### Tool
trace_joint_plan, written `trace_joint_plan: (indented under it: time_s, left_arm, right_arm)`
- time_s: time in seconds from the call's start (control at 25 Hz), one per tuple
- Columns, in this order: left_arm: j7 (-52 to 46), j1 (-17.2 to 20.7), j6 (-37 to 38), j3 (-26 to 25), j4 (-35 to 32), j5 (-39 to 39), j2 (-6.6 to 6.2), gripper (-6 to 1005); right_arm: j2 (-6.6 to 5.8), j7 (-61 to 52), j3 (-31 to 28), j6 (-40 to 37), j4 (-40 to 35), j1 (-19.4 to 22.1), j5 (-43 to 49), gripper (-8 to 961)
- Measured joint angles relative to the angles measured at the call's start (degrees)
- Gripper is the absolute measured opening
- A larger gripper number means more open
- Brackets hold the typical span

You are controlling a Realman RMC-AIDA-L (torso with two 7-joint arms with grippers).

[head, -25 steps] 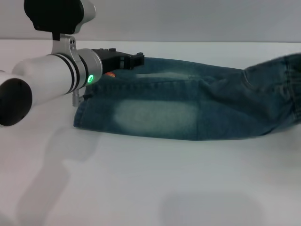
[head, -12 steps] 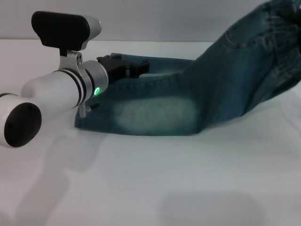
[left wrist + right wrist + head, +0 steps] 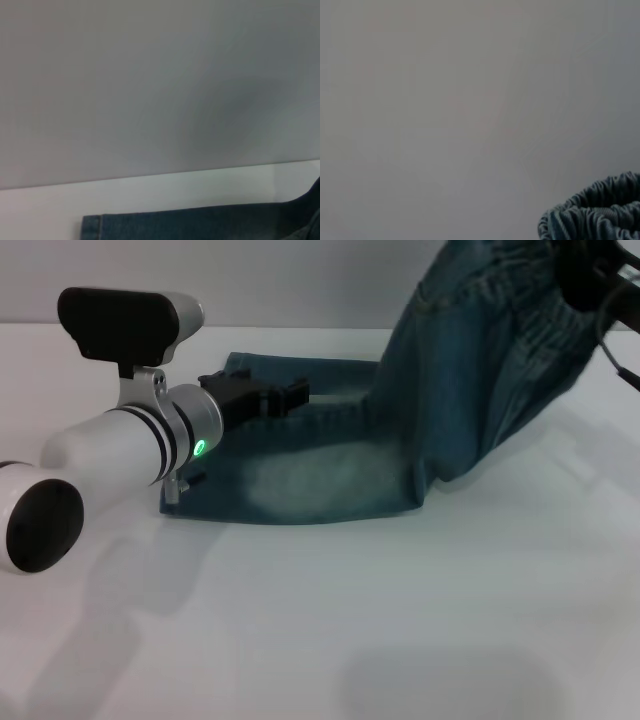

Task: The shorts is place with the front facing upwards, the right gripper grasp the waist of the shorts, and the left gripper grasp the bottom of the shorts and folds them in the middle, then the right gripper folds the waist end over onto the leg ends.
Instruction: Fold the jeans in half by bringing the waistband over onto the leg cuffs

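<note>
The blue-green denim shorts (image 3: 330,475) lie folded lengthwise on the white table, with a faded pale patch on the flat leg part. My right gripper (image 3: 588,278), at the top right of the head view, is shut on the waist (image 3: 520,300) and holds that end high above the table, so the cloth hangs in a steep slope. The ruffled waist band (image 3: 592,217) shows in the right wrist view. My left gripper (image 3: 285,397) rests low over the leg ends (image 3: 200,495) at the left. The left wrist view shows a denim hem (image 3: 200,225).
The white table (image 3: 350,620) spreads out in front of the shorts, with a grey wall behind it. My left arm's white cylinder (image 3: 120,455) crosses the left side of the head view and hides part of the leg ends.
My right gripper has lifted the waist end from the table, up and toward the left. The flat part of the shorts has become shorter. My left arm has barely shifted.
</note>
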State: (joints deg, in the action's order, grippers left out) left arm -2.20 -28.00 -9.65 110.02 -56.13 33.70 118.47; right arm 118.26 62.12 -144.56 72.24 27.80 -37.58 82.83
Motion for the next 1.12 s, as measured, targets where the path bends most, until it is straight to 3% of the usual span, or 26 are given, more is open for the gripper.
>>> trace_joint_plan:
  time_s: [0.28,0.64,0.96,1.12]
  left_arm:
    - [0.0,0.6,0.3,0.0,0.6,0.2,0.01,789]
    - [-0.1,0.5,1.5,1.4,1.3,0.3,0.09,788]
    - [-0.7,0.3,2.0,2.9,1.6,0.5,0.08,788]
    - [-0.4,1.7,3.2,0.8,1.6,0.0,-0.2,788]
  right_arm:
    - [-0.01,-3.2,2.7,-2.0,-0.1,-2.5,-0.6,112]
    - [0.04,-3.9,11.3,-2.0,0.3,-2.6,-10.7,111]
    - [0.04,-4.4,14.8,-3.6,0.3,-3.2,-11.3,113]
    - [0.04,-4.5,15.9,-4.9,0.3,-3.1,-11.3,113]
